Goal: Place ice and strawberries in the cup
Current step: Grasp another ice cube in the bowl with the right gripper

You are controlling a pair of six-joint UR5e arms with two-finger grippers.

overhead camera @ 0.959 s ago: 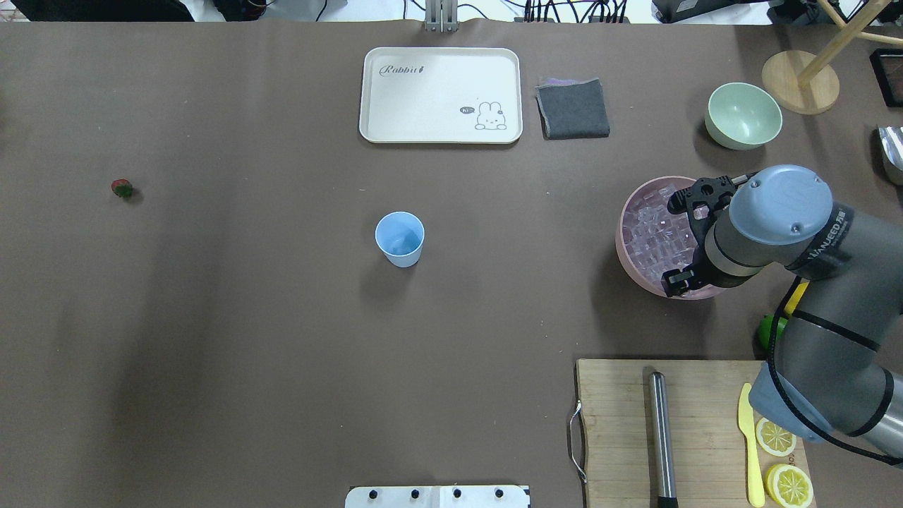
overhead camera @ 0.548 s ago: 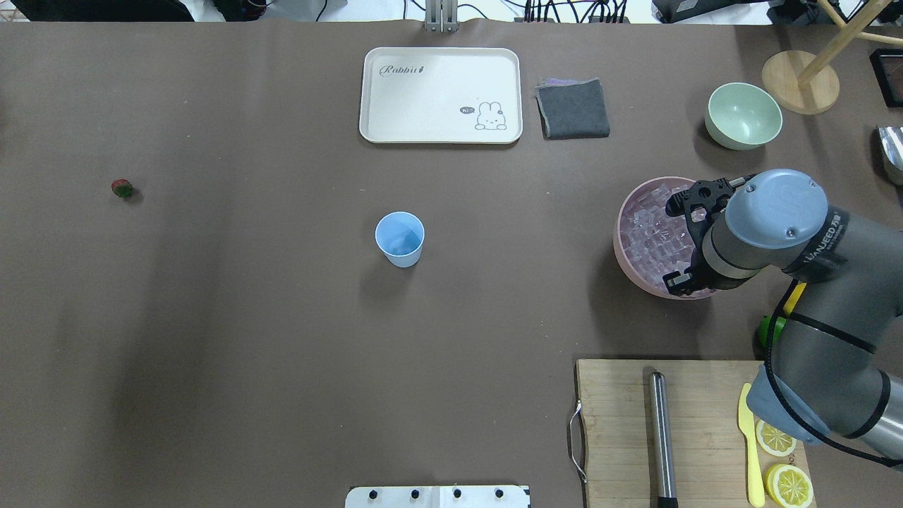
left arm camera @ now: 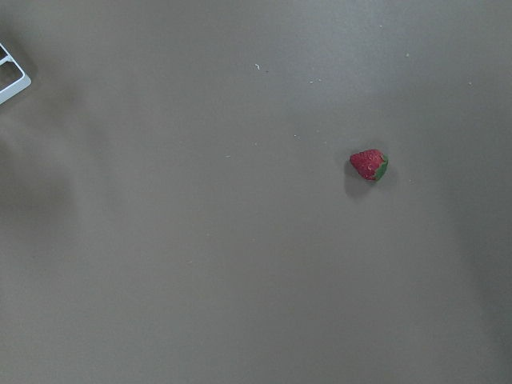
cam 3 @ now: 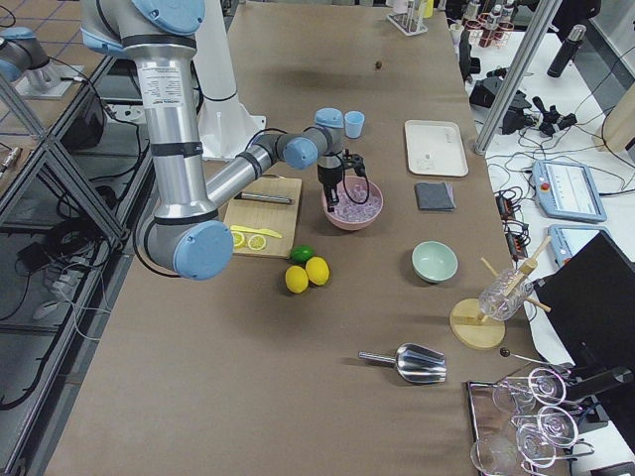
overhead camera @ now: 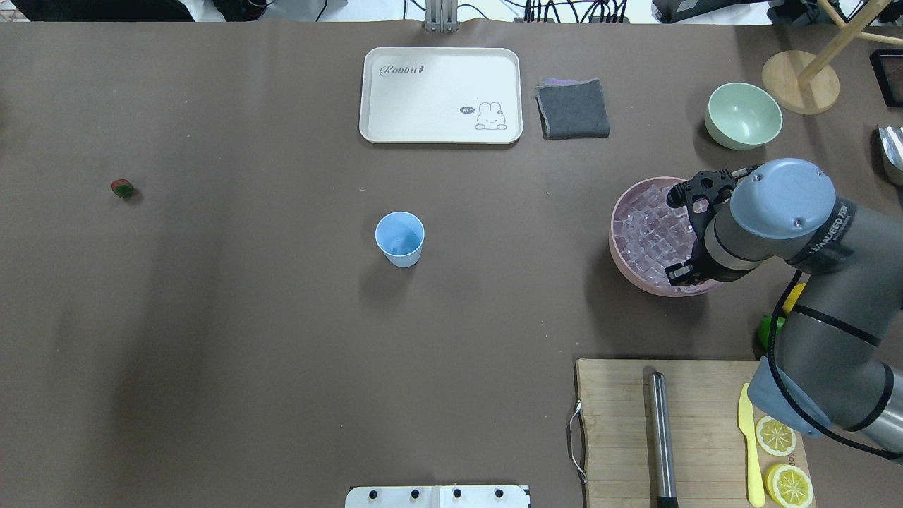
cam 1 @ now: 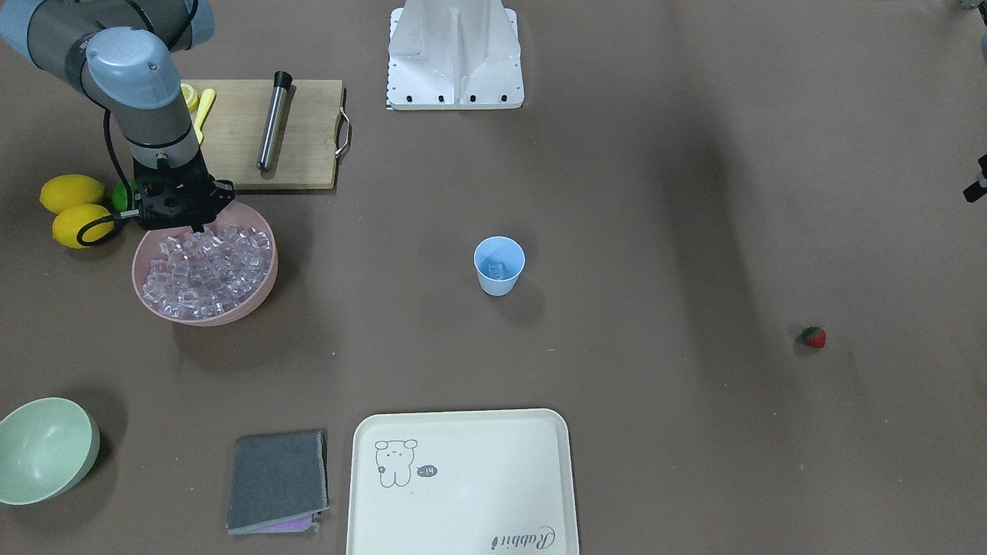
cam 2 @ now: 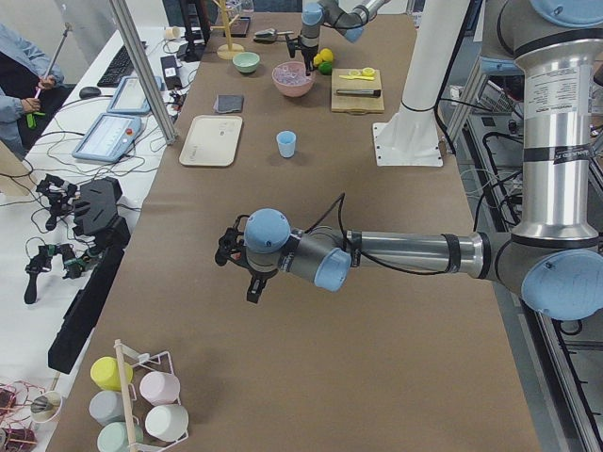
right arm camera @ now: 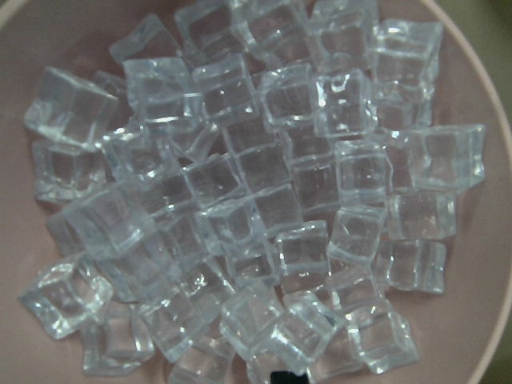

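The light-blue cup (overhead camera: 400, 238) stands upright near the middle of the overhead frame on the brown counter (overhead camera: 247, 339). The front-facing view shows one clear cube lying at its bottom. The rest of the ice (right arm camera: 256, 200) is heaped in a pink bowl (overhead camera: 621, 261) at the right of the overhead frame, well apart from the cup.

The right gripper (cam 1: 183, 220) points straight down over that bowl, at its upper-left rim in the front-facing frame. Its tips are about level with the cubes. No view shows the fingers clearly, so whether the gripper is wide or narrow cannot be told.

The strawberry (overhead camera: 122, 188) lies alone at the far left of the overhead frame, well apart from the cup. In the left wrist view it sits right of centre. The left gripper (cam 2: 229, 254) hangs above bare counter, and is wide open.
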